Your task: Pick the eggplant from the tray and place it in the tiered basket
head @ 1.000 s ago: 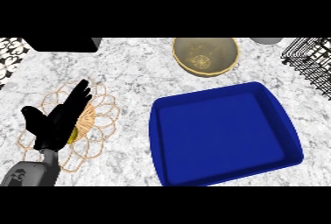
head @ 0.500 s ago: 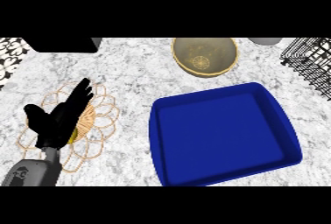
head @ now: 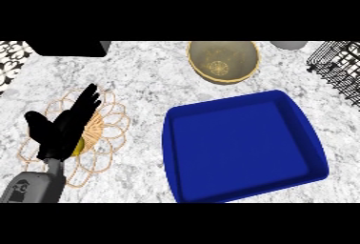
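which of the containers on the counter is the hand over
The wicker basket at the left: the left hand shows over it, fingers straight. The blue tray and the tan bowl have no hand near.

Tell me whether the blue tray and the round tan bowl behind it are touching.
Apart. The head view shows a strip of bare marble counter between the blue tray and the round tan bowl, so their rims do not meet.

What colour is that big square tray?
Deep blue; the tray shows in the head view.
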`<state>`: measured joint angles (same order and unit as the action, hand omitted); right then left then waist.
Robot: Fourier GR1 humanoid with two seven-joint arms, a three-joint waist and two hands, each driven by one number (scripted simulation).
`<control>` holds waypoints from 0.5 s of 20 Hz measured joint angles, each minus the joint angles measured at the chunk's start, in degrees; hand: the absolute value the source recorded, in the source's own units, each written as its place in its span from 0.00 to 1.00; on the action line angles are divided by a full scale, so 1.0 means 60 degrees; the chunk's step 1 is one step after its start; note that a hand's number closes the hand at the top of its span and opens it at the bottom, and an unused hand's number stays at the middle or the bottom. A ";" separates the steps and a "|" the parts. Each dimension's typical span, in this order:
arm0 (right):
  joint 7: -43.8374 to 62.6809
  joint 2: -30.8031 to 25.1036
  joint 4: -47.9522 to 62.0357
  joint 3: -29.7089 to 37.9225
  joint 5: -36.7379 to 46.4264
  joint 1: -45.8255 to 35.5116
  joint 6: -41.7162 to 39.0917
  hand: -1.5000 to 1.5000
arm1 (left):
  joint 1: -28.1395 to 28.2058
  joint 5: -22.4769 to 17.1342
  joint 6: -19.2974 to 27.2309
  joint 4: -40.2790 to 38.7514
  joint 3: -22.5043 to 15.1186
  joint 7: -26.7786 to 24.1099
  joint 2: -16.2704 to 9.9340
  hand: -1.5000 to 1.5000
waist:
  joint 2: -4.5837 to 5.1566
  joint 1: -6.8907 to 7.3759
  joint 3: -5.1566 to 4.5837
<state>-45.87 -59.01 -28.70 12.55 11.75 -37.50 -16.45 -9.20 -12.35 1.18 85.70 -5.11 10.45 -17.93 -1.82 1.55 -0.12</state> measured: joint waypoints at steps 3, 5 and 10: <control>0.0342 -0.0130 0.0303 0.0205 -0.0100 -0.0083 -0.0273 0.00 | 0.0001 0.0034 -0.0015 0.0029 -0.0050 -0.0013 0.0028 0.50 | 0.0026 0.0080 -0.0022; 0.0513 -0.0116 0.0508 0.0407 -0.0259 -0.0150 -0.0481 0.00 | -0.0008 0.0057 -0.0002 -0.0013 -0.0082 0.0014 0.0063 0.50 | 0.0045 0.0092 -0.0061; 0.1319 -0.0256 0.1281 0.1201 -0.0969 -0.0539 -0.1259 0.00 | -0.0057 0.0073 -0.0028 -0.0027 -0.0099 0.0012 0.0074 0.50 | 0.0094 0.0195 -0.0063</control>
<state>-37.96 -60.55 -21.02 19.75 5.94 -40.74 -24.01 -9.54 -11.91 1.01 85.54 -5.70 10.52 -17.49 -1.25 2.72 -0.50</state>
